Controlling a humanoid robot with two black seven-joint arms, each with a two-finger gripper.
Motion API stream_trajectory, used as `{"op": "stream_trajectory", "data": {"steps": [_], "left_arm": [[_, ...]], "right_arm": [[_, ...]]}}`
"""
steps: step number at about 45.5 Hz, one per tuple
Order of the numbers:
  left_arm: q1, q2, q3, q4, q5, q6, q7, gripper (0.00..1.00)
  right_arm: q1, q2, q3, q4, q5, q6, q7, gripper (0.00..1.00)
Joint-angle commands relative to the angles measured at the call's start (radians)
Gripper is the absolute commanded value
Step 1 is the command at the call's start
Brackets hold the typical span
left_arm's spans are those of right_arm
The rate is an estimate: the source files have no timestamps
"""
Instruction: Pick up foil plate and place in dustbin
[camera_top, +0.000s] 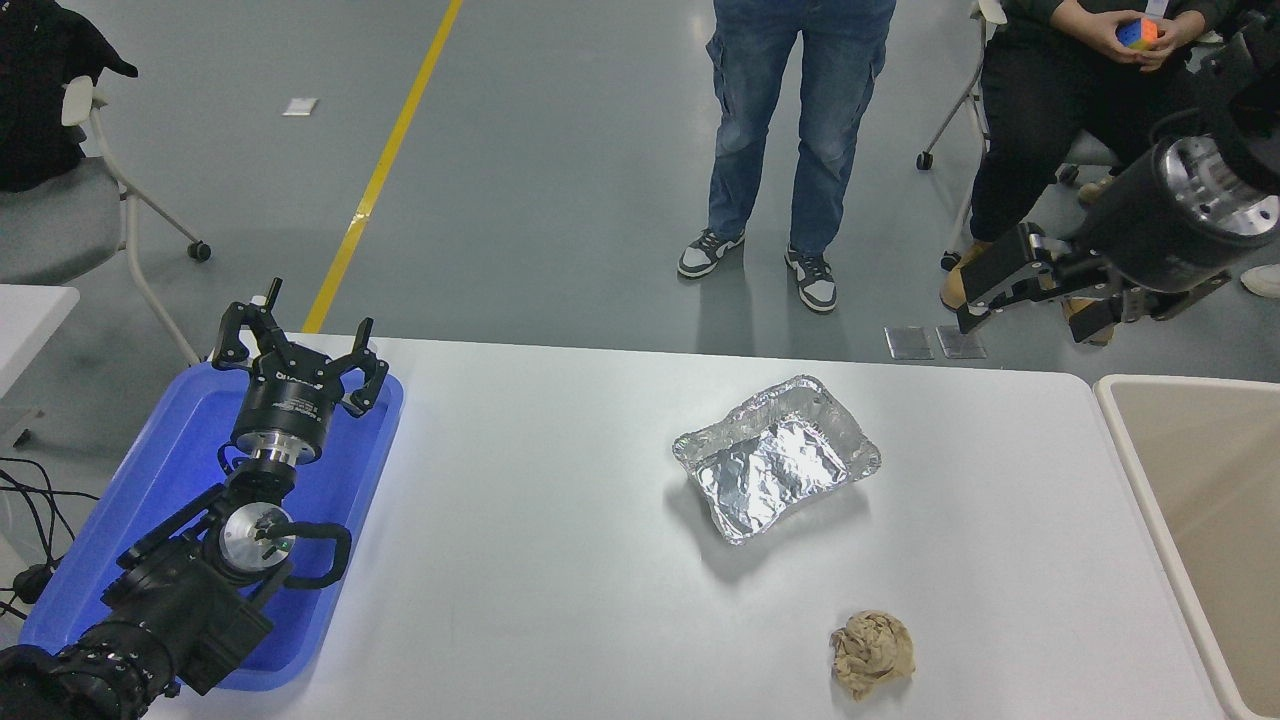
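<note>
Foil plate (777, 457): one; dustbin (1200, 500): one

Single high head view, angled forward and down over the white table (560, 560)

Left arm sits low at the lower left, its gripper (298, 352) pointing away with fingers spread wide. Right arm reaches in from the right edge — held high, wrist angled leftward — its gripper (1025, 305) parted too (nothing between the fingers).
</note>
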Motion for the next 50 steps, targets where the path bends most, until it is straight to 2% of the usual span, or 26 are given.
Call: {"op": "stream_trajectory", "data": {"steps": [1,50], "left_arm": [[0.000,0.000,0.000,0.000,0.001,0.000,-0.001,1.00],[0.000,0.000,0.000,0.000,0.001,0.000,0.001,1.00]], "right_arm": [[-0.005,0.005,0.000,-0.003,-0.001,0.000,0.000,1.00],[-0.080,0.000,0.012,-0.085,0.017,0.000,0.002,1.00]]}}
